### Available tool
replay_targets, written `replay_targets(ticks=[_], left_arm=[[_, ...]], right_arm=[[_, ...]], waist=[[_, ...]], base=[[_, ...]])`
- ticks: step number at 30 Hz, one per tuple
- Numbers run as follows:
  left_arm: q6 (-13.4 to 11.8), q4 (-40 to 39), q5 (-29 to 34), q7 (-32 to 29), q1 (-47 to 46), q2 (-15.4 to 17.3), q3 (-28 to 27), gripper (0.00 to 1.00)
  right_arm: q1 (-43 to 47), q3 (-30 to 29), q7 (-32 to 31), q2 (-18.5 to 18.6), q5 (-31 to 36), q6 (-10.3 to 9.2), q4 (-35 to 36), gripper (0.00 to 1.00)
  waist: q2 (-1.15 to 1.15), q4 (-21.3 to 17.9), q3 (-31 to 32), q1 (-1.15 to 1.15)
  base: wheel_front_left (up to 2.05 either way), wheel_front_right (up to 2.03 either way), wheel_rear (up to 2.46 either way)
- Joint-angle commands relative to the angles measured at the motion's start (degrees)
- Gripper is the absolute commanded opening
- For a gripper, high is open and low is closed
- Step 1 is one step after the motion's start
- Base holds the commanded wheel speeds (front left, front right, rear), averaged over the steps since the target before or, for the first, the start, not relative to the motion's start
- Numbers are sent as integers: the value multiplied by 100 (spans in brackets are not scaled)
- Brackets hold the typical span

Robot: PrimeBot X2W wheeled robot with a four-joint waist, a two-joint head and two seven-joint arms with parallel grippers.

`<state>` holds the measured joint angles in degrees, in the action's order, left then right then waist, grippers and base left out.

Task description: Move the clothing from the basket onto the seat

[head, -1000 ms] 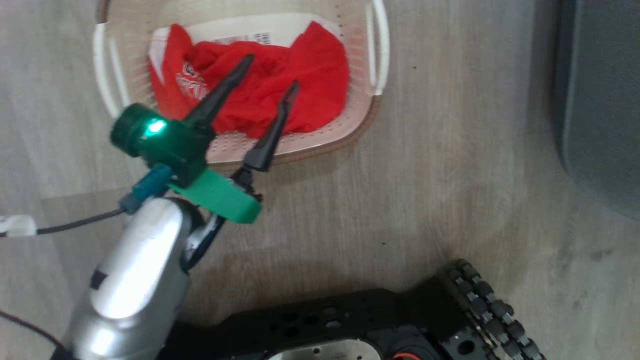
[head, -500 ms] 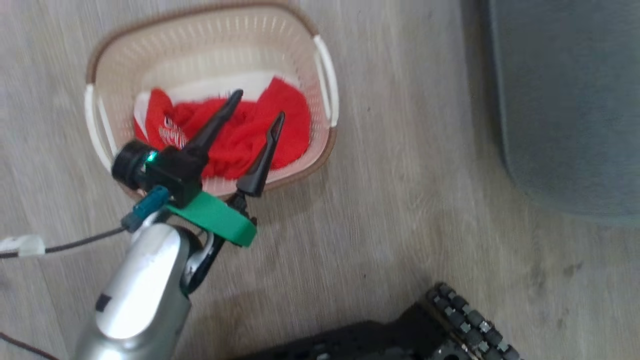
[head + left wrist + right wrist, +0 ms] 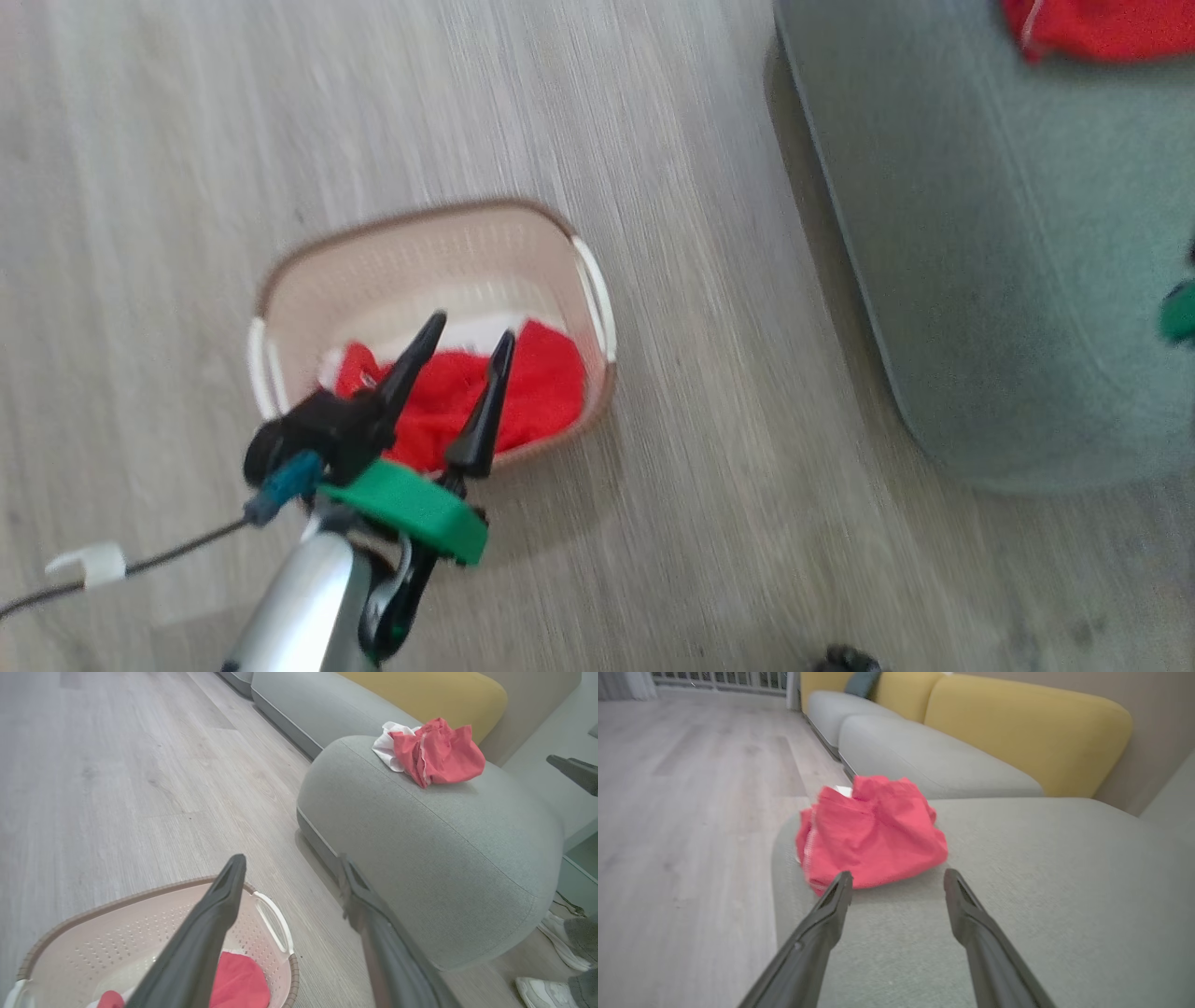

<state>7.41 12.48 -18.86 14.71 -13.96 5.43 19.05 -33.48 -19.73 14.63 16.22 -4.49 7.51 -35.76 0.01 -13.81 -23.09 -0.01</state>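
Clothing (image 3: 873,830) lies bunched on the seat (image 3: 1017,896) at 12 o'clock of my right gripper (image 3: 897,875), fingers wide and empty: I judge it delivered. A second red garment (image 3: 546,392) sits in the basket (image 3: 439,266); my left gripper (image 3: 471,327) hovers above it, fingers wide, ready to pick.

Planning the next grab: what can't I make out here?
1. Head view: clothing in the basket blurred, partly behind left gripper fingers; piece count unclear.
2. Head view: red garment on the seat cut by top edge.
3. Left wrist view: basket's near side cut by bottom edge.
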Motion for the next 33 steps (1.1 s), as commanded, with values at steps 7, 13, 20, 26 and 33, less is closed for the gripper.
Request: replay_targets(ticks=[7, 13, 20, 26, 33], left_arm=[[8, -10, -105, 29, 545, -195, -781, 100], [8, 39, 17, 29, 767, -223, -1390, 100], [8, 82, 111, 29, 936, -232, -1871, 100], [8, 132, 151, 29, 1016, -244, -1984, 100], [8, 138, 136, 29, 1027, -252, -1919, 100]], right_arm=[[1372, 581, 37, -534, 54, -2, 1523, 100], [2072, 990, 37, -875, 98, -2, 2018, 100], [2669, 1502, 37, -1095, -57, -2, 2209, 100], [2930, 1819, 37, -1194, 29, -2, 2019, 100], [2929, 1959, 37, -1261, 83, -2, 1925, 100]], waist=[[-1, 765, 1210, 1], [-1, 1241, 1636, 1], [-1, 1493, 1926, 1], [-1, 1557, 2098, 1], [-1, 1564, 2160, 1]], base=[[0, 0, 0], [0, 0, 0], [0, 0, 0], [0, 0, 0], [0, 0, 0]])
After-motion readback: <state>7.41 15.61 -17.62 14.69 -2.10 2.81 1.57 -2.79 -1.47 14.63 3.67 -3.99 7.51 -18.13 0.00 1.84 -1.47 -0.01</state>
